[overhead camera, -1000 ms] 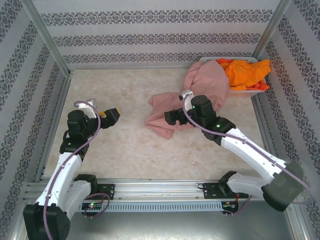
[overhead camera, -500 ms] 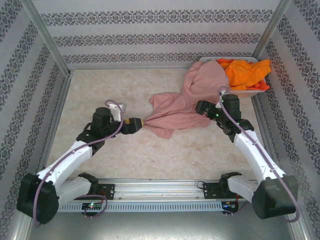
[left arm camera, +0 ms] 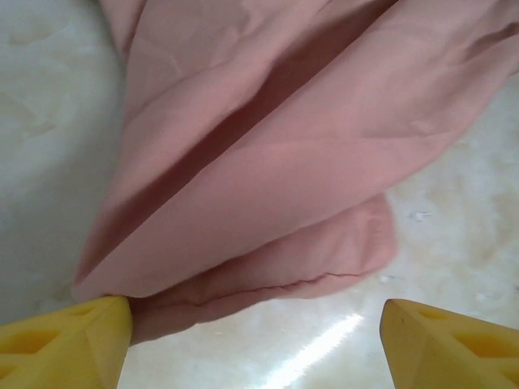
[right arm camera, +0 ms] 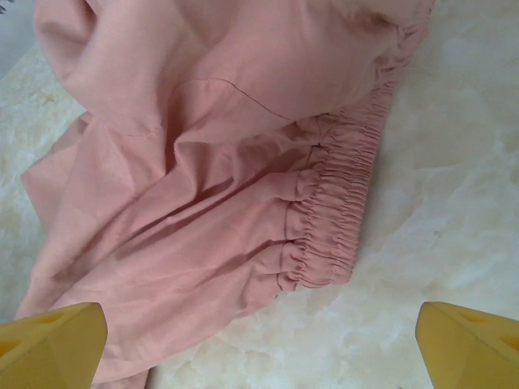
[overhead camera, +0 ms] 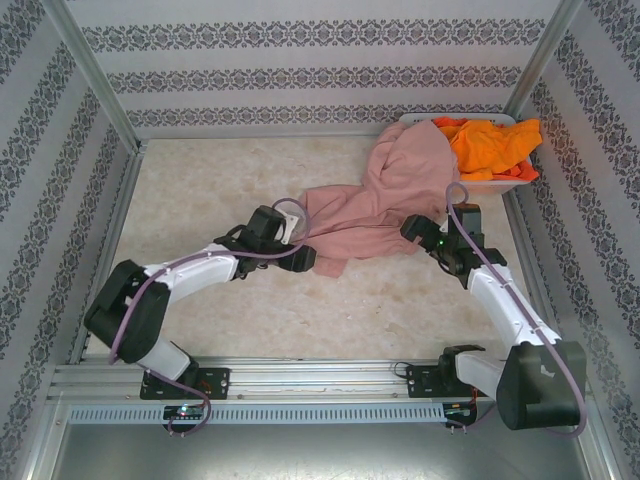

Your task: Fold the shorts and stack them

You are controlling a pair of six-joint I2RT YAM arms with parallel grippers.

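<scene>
The dusty pink shorts (overhead camera: 390, 190) hang out of the basket and trail down-left across the table. My left gripper (overhead camera: 306, 261) is open at their lower left corner. In the left wrist view (left arm camera: 255, 344) the pink hem (left arm camera: 268, 279) lies between the yellow fingers, and the left finger (left arm camera: 69, 340) touches the cloth. My right gripper (overhead camera: 410, 229) is open beside the shorts' right edge. The right wrist view (right arm camera: 259, 348) has the elastic waistband (right arm camera: 332, 211) just ahead of the spread fingers, with bare table between them. Orange shorts (overhead camera: 492, 146) are heaped in the basket.
The white mesh basket (overhead camera: 500, 185) sits in the far right corner against the patterned walls. An aluminium frame rail (overhead camera: 320, 375) runs along the near edge. The marble-look tabletop (overhead camera: 200, 190) lies bare to the left of the shorts.
The left arm swung right across the table to the pink shorts' lower corner. The right arm drew back rightward to the waistband. The pink cloth stayed spread as it was.
</scene>
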